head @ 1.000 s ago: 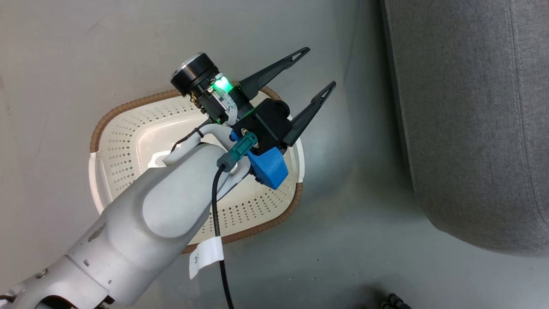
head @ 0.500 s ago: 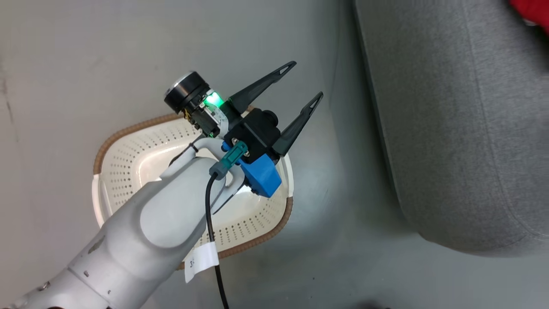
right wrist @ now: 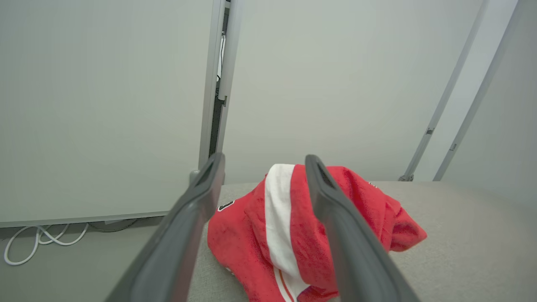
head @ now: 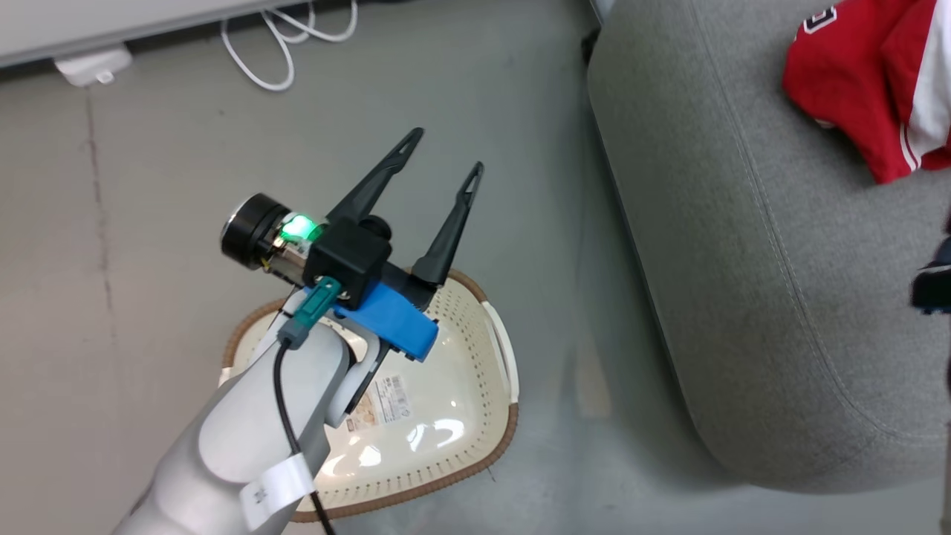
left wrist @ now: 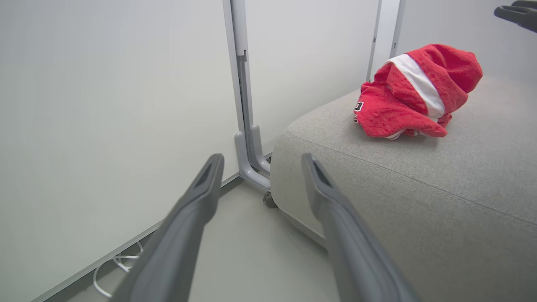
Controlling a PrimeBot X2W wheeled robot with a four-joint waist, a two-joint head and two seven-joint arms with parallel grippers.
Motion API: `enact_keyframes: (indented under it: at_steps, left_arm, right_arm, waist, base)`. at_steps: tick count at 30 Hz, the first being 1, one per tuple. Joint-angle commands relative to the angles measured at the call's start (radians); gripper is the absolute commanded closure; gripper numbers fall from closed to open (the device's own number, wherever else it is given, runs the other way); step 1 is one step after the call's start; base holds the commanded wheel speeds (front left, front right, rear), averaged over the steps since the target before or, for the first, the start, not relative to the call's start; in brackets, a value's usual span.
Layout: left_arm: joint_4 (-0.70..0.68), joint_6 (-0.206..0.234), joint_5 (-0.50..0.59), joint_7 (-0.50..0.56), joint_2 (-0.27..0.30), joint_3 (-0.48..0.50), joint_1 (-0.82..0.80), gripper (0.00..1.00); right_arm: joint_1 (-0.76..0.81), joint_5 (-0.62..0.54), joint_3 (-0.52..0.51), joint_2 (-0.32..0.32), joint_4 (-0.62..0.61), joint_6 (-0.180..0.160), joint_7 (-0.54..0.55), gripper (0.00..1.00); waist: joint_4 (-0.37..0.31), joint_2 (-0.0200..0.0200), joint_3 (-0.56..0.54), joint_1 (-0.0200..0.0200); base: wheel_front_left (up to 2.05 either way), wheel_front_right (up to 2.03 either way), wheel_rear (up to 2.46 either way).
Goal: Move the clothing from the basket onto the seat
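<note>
The clothing [head: 854, 82], a crumpled red jersey with a white stripe, lies on the light-grey seat [head: 743, 297] at the head view's top right. My right gripper [right wrist: 264, 159] hovers open just short of the clothing [right wrist: 293, 235], nothing between its fingers; the seat [right wrist: 461, 235] stretches to the right. The cream basket [head: 507, 438] stands on the floor left of the seat, its visible bottom bare except for a sticker, its left part covered by my forearm. My left gripper [head: 446, 151] is open and empty above the basket's far rim, pointing toward the wall. The left wrist view shows the clothing [left wrist: 402, 105] on the seat [left wrist: 440, 201].
White cables [head: 290, 44] and a white plug block [head: 93, 67] lie along the wall foot. A grey metal frame leg [left wrist: 247, 147] stands at the seat's corner. Bare grey floor [head: 572, 223] separates basket and seat.
The head camera has swung up, bringing the wall foot, cables and the red clothing on the seat into view. My left gripper has turned to point more toward the wall, still open.
</note>
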Motion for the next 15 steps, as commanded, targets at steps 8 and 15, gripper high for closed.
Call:
enact_keyframes:
  at_steps: [8,15]
  left_arm:
    - [-0.064,0.023,0.033,-0.002,-0.006,0.182,0.149,0.00]
    - [-0.104,0.022,0.074,-0.003,-0.036,0.348,0.266,0.00]
  right_arm:
    - [0.076,0.022,0.171,0.044,-0.017,0.000,0.001,0.00]
    - [0.122,0.034,0.264,0.071,-0.002,0.000,0.001,0.00]
  waist:
    - [0.103,0.0000,-0.141,0.0001]
    - [0.152,0.0000,-0.200,0.0001]
  base:
    - [0.00,0.00,0.00]
    - [0.00,0.00,0.00]
